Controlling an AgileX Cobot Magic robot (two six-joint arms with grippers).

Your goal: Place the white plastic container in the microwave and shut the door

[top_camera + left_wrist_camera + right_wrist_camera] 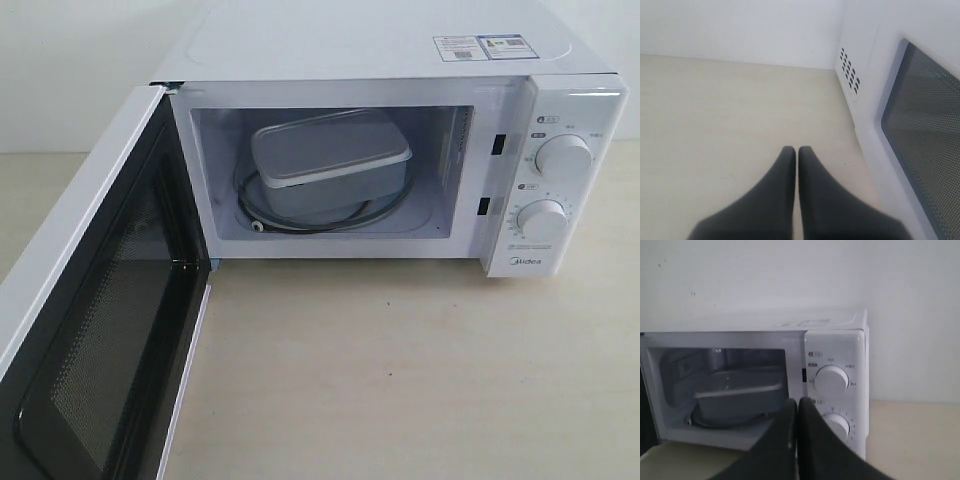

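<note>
White plastic container [330,165] sits inside the microwave [380,45] cavity on the turntable ring, slightly tilted; translucent, rounded corners, flat rimmed lid. Door [90,300] stands wide open, dark mesh window showing. Left gripper [797,150]: smooth black fingers pressed together, empty, near the door's outer face. Right gripper [797,402]: likewise closed, empty. Midea logo [527,263] sits under two round knobs [563,157].
</note>
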